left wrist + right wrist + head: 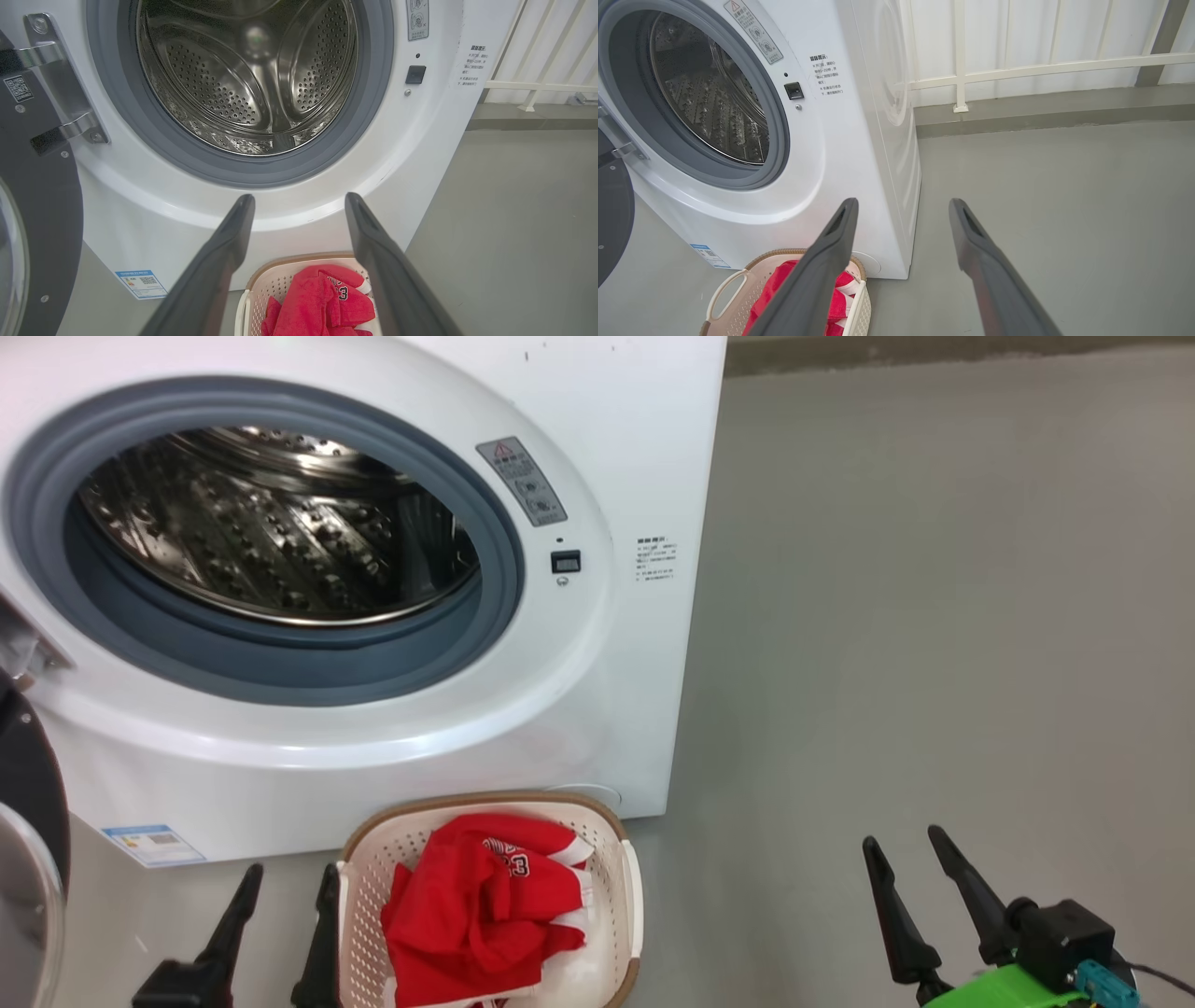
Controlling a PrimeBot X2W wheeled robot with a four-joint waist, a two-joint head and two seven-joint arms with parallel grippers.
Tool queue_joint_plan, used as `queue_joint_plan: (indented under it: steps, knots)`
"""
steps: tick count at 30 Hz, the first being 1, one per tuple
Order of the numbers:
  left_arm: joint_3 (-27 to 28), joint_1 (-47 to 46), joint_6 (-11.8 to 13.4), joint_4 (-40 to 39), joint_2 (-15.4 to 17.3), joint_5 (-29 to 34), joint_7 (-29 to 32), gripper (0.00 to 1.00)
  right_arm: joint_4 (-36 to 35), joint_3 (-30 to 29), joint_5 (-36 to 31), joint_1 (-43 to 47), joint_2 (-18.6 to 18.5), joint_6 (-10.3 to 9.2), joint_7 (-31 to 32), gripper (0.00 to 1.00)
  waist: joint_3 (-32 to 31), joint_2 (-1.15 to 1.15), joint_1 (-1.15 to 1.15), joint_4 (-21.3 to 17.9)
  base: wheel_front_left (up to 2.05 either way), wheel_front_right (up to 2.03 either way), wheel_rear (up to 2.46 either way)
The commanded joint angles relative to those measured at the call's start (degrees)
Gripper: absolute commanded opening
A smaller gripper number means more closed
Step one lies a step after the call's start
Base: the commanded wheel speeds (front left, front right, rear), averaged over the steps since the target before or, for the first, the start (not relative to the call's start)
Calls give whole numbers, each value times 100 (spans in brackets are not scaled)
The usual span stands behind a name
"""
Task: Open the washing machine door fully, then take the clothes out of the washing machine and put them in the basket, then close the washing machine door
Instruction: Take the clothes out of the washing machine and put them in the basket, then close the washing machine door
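Red jersey clothes (476,919) w/ white trim in cream perforated plastic basket (485,800), 6 o'clock, just before big white front-load washing machine (597,691). Glossy black-rimmed round door (28,775) swung out, 9 o'clock. Left gripper (290,875) 7 o'clock, right gripper (903,840) 5 o'clock, both spread wide.

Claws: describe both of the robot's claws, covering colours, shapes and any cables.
The left claw and right claw each have two long, matte dark grey fingers tapering to narrow tips, with a recessed slot on the inner face near each tip. Behind the right claw sits a black boxy block on a bright green mount, with a teal connector and a thin dark cable.
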Motion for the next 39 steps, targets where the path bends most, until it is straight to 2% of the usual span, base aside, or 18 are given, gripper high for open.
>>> queue_joint_plan:
  steps: [1,14,39]
  knots:
    - [233,-1,-32,-200,56,47,-45,100,-129,108,-22,-13,-36,28,-37,100,-98,0,0,31,0,0,0]
    - [521,721,-32,-794,-32,40,-45,100,-198,-20,-47,311,-36,28,-37,100,-250,0,0,84,0,0,0]
    - [578,678,-31,-785,-77,68,-45,100,-222,-67,-37,274,-36,28,-37,100,-183,0,0,128,-11,11,0]
